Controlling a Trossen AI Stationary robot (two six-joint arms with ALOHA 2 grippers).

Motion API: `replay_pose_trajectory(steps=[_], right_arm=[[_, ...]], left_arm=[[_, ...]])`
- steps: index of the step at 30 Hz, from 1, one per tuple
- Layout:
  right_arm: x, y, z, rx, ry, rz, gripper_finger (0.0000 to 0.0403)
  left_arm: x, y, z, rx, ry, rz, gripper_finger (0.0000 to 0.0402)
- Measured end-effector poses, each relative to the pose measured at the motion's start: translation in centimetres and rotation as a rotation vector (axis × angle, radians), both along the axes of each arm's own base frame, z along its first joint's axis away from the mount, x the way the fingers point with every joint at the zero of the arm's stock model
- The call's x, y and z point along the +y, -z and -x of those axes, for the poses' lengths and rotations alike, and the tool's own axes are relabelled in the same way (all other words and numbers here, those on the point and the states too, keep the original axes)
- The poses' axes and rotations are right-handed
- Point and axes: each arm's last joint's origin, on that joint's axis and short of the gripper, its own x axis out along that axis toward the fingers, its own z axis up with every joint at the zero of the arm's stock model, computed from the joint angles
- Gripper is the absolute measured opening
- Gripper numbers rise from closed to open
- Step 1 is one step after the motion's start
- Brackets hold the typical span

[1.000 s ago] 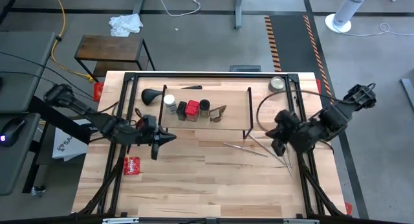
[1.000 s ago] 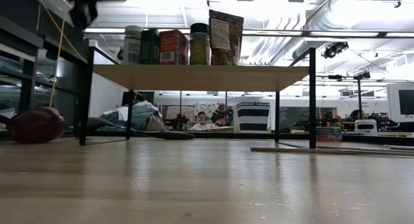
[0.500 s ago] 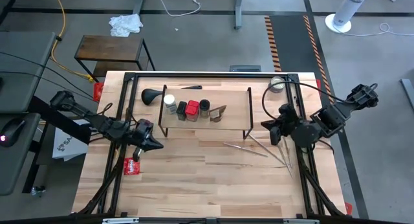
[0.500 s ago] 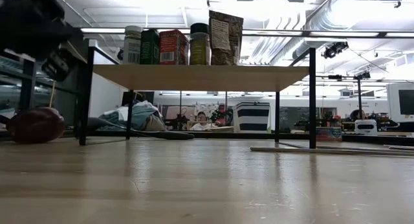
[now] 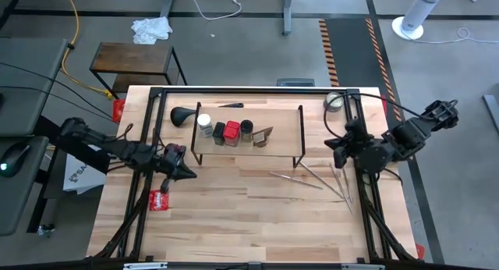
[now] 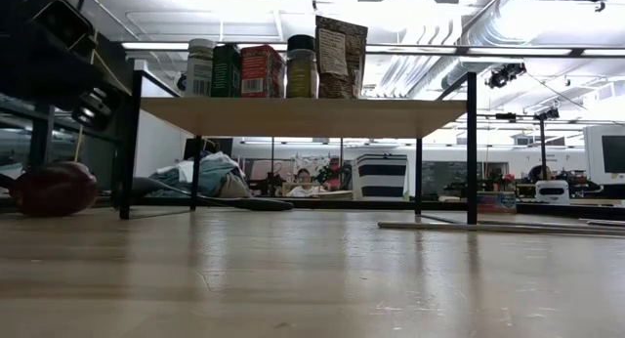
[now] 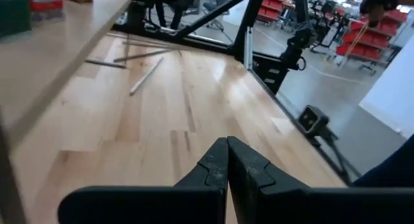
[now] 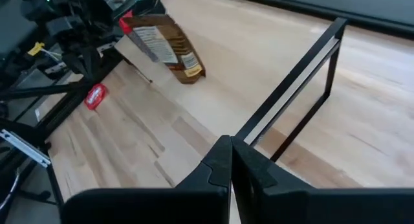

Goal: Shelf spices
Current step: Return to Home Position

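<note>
The shelf (image 5: 274, 128), a light-wood board on black rod end frames, stands at the table's far middle. The spices stand in a row on its left half: a white-capped clear jar (image 5: 205, 124), a dark jar (image 5: 219, 131), a red one (image 5: 232, 132), a black-capped jar (image 5: 246, 129) and a tan pouch (image 5: 263, 136). The low view shows the row on the board (image 6: 303, 115). My left gripper (image 5: 189, 175) hovers shut near the shelf's left front corner. My right gripper (image 5: 328, 144) hovers shut to the right of the shelf. Both touch nothing.
A black ladle (image 5: 183, 114) lies just left of the shelf and a small dark object (image 5: 231, 105) lies at its back edge. A round silver tin (image 5: 334, 101) sits at the far right corner. Thin metal rods (image 5: 312, 179) lie in front of the shelf on the right. A red packet (image 5: 159, 200) lies near the left edge.
My left gripper has drawn back toward the table's left edge, away from the shelf. My right gripper has moved toward the far edge and slightly right, turning away from the metal rods. The jars and the shelf have stayed in place.
</note>
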Motion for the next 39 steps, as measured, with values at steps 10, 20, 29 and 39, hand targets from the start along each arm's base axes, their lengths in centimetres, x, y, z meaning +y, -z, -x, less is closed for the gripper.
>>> replay_pose_trajectory(steps=[10,20,29,39], right_arm=[[-0.7,0.4,0.9,-0.004,0.029,0.045,0.0],[0.4,11.5,-0.4,-0.219,-0.041,-0.135,0.0],[-1.7,19.8,-0.4,-0.389,-0.102,-0.017,0.0],[-5.7,21.3,-0.4,-0.368,-0.321,0.241,0.0]], left_arm=[[2.3,0.5,-0.5,0.028,-0.074,-0.097,0.0],[3.6,0.3,-0.5,0.013,-0.103,-0.069,0.0],[4.2,0.3,-0.6,0.011,-0.242,-0.15,0.0],[4.3,0.5,-0.5,0.037,-0.275,-0.156,0.0]])
